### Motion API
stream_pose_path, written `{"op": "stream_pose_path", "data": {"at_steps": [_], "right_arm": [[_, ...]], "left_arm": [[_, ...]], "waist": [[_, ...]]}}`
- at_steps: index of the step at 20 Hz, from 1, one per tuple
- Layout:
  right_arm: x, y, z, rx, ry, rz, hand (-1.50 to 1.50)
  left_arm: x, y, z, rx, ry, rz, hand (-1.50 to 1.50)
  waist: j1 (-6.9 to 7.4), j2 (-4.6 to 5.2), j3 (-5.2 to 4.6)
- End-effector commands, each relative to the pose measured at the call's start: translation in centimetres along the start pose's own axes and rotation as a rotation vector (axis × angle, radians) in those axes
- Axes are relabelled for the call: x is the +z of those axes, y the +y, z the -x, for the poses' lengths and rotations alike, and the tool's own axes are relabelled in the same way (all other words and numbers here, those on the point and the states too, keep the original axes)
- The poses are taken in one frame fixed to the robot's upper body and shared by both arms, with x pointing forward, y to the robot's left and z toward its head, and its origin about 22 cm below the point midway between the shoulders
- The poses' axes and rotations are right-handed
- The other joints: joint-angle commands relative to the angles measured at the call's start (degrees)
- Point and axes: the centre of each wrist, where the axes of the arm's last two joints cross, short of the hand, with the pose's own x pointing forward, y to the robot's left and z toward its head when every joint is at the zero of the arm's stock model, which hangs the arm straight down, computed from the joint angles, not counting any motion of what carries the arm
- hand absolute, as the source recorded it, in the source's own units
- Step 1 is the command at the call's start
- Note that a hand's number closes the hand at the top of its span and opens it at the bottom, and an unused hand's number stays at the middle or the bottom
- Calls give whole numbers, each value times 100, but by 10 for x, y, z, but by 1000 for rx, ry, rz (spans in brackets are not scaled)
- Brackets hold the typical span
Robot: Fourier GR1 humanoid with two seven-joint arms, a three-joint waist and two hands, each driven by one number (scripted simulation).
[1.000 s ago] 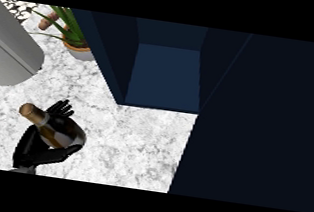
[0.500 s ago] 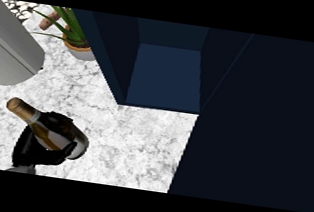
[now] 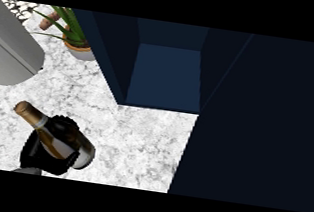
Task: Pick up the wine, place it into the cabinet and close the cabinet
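Note:
A wine bottle (image 3: 53, 135) with a gold-foiled neck and a pale label lies tilted at the lower left, its neck pointing up and to the left. My left hand (image 3: 39, 158) comes in from the lower edge and is curled round the bottle's body, hiding part of it. The dark blue cabinet (image 3: 165, 76) stands open at the top centre, up and to the right of the bottle, with its inside showing. Its wide dark door (image 3: 269, 124) fills the right side of the view. My right hand does not show.
A potted green plant (image 3: 76, 41) stands by the cabinet's left wall. A large light grey cylinder (image 3: 3, 51) lies at the upper left. White marble counter (image 3: 140, 141) stretches between the bottle and the cabinet's front.
One second ago my left hand stood beside the bottle with fingers raised. It has since curled round the bottle, and hand and bottle have shifted slightly right.

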Motion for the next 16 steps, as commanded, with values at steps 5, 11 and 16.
{"op": "stream_pose_path", "data": {"at_steps": [5,11,16], "right_arm": [[30,-14,-36,1,-102,14,-150],[26,-8,-24,1,-98,32,-150],[34,-16,-32,-2,-105,34,-150]], "left_arm": [[1,-37,-4,96,-5,137,150],[-19,-73,-27,122,-34,168,150],[-9,-90,-42,122,-38,208,150]], "waist": [[14,-16,4],[16,-8,4],[16,-9,7]]}}
